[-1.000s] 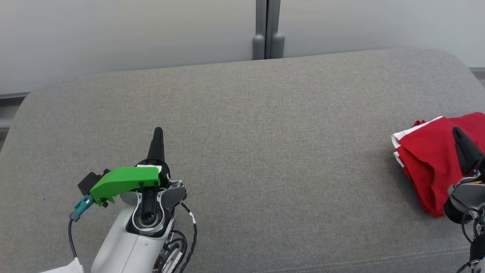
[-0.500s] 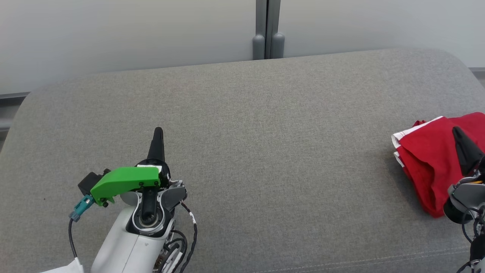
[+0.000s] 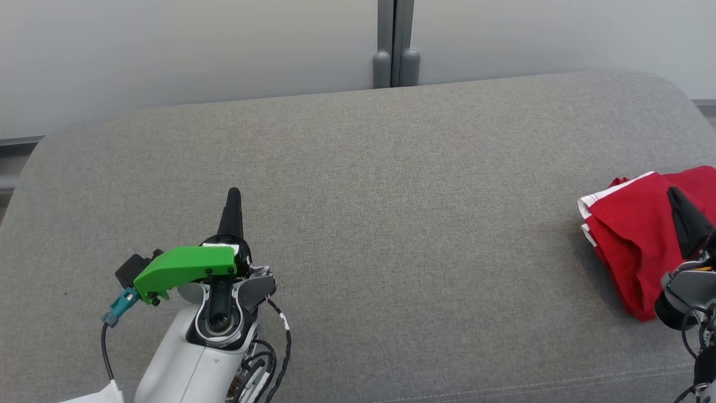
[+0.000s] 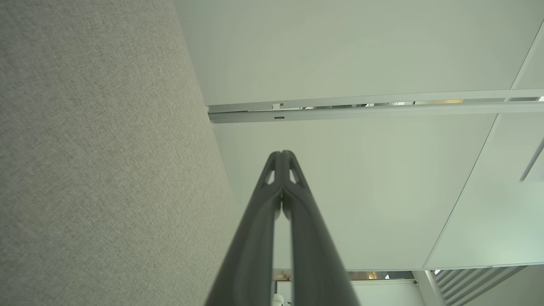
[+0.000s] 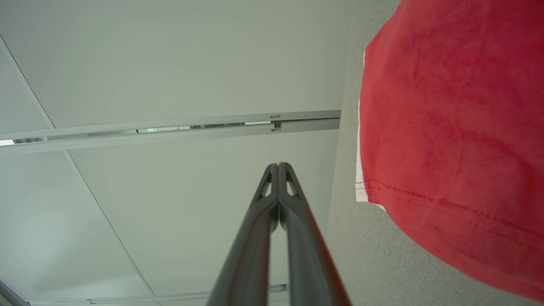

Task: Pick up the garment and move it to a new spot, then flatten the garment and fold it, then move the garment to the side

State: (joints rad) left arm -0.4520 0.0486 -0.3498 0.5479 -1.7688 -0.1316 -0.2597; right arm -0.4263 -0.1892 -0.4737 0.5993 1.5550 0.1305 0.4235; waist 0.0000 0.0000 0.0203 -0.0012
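Note:
The garment [image 3: 637,235] is a red cloth with white trim, lying folded at the right edge of the grey cushion [image 3: 391,224]. It also fills the right side of the right wrist view as the garment [image 5: 450,127]. My right gripper [image 3: 674,193] hovers over the garment, fingers pressed together and holding nothing; its tips [image 5: 278,165] meet in the wrist view. My left gripper [image 3: 233,193] stands shut and empty over the cushion's left part, far from the garment, with its tips [image 4: 281,153] touching.
A pale wall panel with a grey vertical post [image 3: 395,45] runs behind the cushion. The cushion's front seam [image 3: 531,386] lies near the bottom. A green bracket [image 3: 184,268] and loose cables sit on my left wrist.

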